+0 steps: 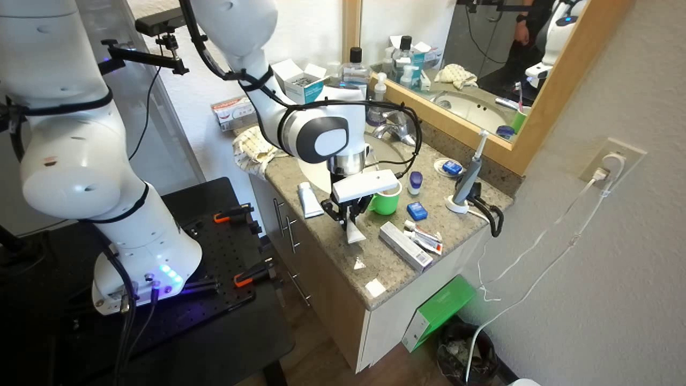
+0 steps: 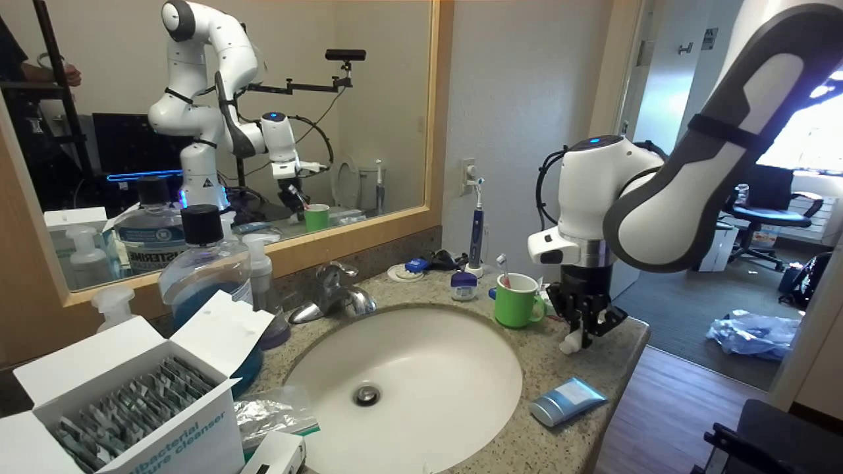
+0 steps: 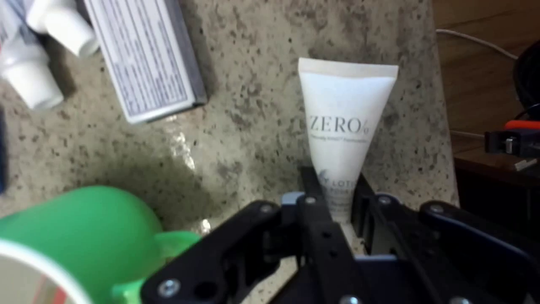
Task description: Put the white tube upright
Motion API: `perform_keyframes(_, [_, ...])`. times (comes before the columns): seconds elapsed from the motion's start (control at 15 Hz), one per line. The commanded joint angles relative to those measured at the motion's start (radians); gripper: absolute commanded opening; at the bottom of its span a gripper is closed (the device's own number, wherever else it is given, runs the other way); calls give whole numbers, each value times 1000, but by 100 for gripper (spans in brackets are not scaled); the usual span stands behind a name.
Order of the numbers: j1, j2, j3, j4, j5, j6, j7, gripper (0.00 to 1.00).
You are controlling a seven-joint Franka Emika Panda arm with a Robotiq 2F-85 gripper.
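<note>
The small, tapered white plastic squeeze tube [image 3: 346,114] is near the green cylindrical mug [image 1: 385,203], pinched in the black jointed gripper [image 3: 337,185], jaws nearly closed. A long, white-and-grey cardboard carton [image 1: 405,246] lies near the mug; a small blue rectangular box [image 1: 417,210], just beside it.

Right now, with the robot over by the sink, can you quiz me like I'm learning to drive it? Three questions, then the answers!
1. What does the gripper hold? A) soap pump B) white lotion tube C) toothpaste box
2. True or false: the green mug lies on its side.
3. Fill in: the white lotion tube's big printed word is ____.

Key: 1. B; 2. False, it stands upright, a toothbrush inside; 3. ZERO
</note>
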Motion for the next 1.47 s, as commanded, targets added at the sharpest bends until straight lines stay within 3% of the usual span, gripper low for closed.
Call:
perform_keyframes(0.0, [80, -36, -75, 10, -183, -64, 271, 10])
perform_keyframes(0.07, [44, -43, -38, 19, -252, -95, 353, 10])
perform_keyframes(0.27, [38, -60, 11, 42, -395, -214, 552, 10])
perform_keyframes(0.47, [33, -71, 78, 61, -447, -345, 666, 10])
perform_keyframes(0.8, [27, -76, 156, 75, -440, -500, 732, 9])
perform_keyframes(1.4, [38, -26, 214, 124, -446, -672, 749, 9])
